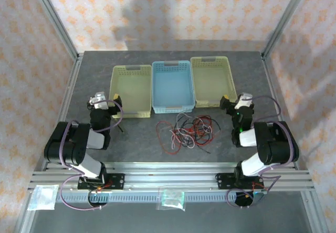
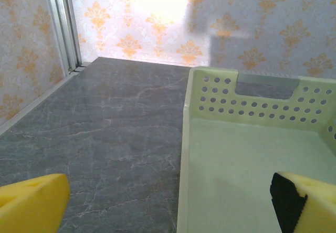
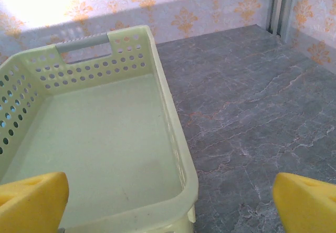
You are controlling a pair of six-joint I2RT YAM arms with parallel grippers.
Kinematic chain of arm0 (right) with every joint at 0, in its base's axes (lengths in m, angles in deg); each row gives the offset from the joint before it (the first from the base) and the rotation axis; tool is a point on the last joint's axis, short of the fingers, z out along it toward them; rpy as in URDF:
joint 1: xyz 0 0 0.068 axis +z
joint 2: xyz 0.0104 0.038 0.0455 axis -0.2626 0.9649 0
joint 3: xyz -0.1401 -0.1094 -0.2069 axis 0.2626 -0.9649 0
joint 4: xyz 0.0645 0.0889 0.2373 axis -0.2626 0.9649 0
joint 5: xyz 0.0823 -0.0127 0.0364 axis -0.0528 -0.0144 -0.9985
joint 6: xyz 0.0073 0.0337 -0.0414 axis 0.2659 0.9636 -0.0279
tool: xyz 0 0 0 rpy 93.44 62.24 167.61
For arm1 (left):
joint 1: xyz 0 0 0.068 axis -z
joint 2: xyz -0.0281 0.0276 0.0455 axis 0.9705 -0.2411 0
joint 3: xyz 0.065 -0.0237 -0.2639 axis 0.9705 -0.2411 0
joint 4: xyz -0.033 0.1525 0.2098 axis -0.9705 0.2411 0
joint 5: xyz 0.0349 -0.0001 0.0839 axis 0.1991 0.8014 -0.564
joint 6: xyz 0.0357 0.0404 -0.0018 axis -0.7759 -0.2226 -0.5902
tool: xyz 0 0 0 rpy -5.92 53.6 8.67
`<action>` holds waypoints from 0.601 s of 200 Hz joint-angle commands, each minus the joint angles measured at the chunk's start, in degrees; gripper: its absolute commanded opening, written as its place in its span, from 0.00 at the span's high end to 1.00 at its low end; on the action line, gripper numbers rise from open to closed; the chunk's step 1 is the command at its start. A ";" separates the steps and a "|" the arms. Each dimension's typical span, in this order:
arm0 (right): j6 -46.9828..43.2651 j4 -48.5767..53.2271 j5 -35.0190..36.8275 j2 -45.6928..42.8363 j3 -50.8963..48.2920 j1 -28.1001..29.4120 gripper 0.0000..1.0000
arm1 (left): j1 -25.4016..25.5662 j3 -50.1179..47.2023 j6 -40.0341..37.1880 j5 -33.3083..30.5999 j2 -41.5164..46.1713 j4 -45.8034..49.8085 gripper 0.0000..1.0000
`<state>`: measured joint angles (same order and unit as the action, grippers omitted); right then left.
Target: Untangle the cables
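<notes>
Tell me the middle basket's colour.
The middle basket is blue, clearest in the top external view.

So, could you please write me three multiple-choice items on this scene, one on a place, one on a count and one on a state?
1. Where are the cables?
A) on the table, in front of the blue basket
B) inside that basket
C) draped over an arm

2. How many baskets stand in the row?
A) two
B) four
C) three

3. The left gripper and right gripper are:
A) both shut on a cable
B) both open and empty
C) one open, one shut

Answers:
1 A, the tangle lies on bare tabletop.
2 C, the left yellow basket and right yellow basket flank the blue one.
3 B, each wrist view shows a wide gap holding nothing.
</notes>
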<state>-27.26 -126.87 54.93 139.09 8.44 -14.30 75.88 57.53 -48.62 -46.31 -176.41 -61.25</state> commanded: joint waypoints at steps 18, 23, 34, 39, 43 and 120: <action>-0.22 -1.01 -0.19 -0.78 1.00 -0.23 0.00 | -0.54 0.68 -0.18 0.88 -0.02 -1.17 0.00; -0.22 -1.05 -0.18 -0.86 1.00 -0.23 0.00 | -0.58 0.68 -0.18 0.88 -0.06 -1.17 0.00; -0.29 -1.04 -0.17 -0.89 0.97 -0.23 0.00 | -0.54 0.71 -0.18 0.88 -0.05 -1.17 0.00; -0.19 -1.04 -0.25 -0.89 1.01 -0.27 0.00 | -0.61 0.67 -0.18 0.88 -0.05 -1.17 0.00; -0.14 -1.05 -0.34 -0.86 0.93 -0.31 0.00 | -0.54 0.67 -0.18 0.88 -0.06 -1.17 0.00; 0.04 -1.05 -1.15 -0.82 1.04 -0.69 0.00 | -0.54 0.75 0.00 0.18 -0.03 -1.17 0.00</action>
<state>-27.24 -126.87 54.29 139.07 8.44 -14.69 75.88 57.53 -48.62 -46.31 -176.41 -61.27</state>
